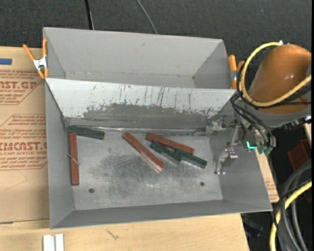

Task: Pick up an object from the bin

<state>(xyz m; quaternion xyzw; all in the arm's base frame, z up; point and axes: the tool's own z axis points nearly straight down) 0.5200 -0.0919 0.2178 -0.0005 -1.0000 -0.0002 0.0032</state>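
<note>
The gripper (pixel 223 162) hangs low by the bin's (pixel 146 61) right-hand wall, under the arm's orange cover (pixel 280 72). Whether it is spread or pressed together cannot be told, and nothing shows in its grasp. Nearest to it, just to its left in the view and apart from it, lies a green stick (pixel 193 161) on the bin floor, its end pointing toward the gripper. Further left, a second green stick (pixel 165 152) lies in line with the first. A red stick (pixel 170 143) runs alongside these two, just above them. A long red stick (pixel 143 151) lies aslant beyond them. Well away, by the wall opposite the gripper, a far red stick (pixel 73 158) lies lengthwise, and a far green stick (pixel 89 134) lies at the back corner on that side.
</note>
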